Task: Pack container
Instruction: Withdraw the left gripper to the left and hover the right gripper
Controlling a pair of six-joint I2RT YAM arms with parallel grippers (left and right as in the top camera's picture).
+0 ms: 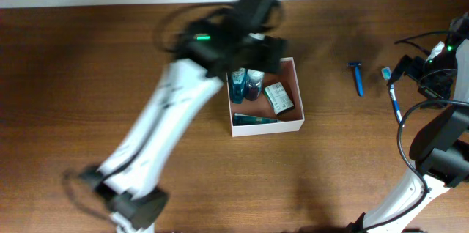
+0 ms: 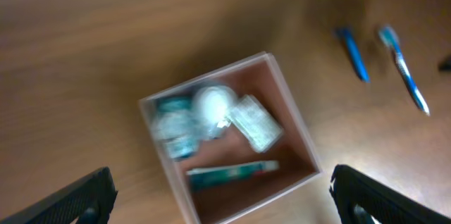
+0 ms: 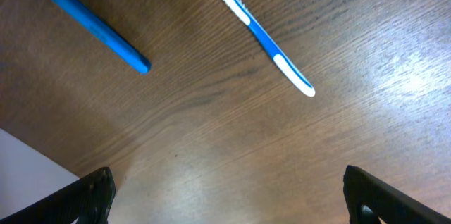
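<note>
**Container** (image 1: pixel 295 86) (image 2: pixel 290 146): square, open-topped, on the counter (image 1: pixel 88 79) at centre. Holds two bottles (image 1: pixel 245 85), a small green-and-white box (image 1: pixel 278 97) and a tube (image 1: pixel 254 118).

**Left jaws:** spread wide, holding nothing. They hang above the container's far-left edge. In the wrist view the container lies between them, below and apart.

**Right jaws:** spread wide, holding nothing, well apart from the container, at the counter's right end.

**Loose on counter:** blue razor (image 1: pixel 357 78) (image 3: pixel 91 27) and toothbrush (image 1: pixel 390 90) (image 3: pixel 261 34), right of the container.
</note>
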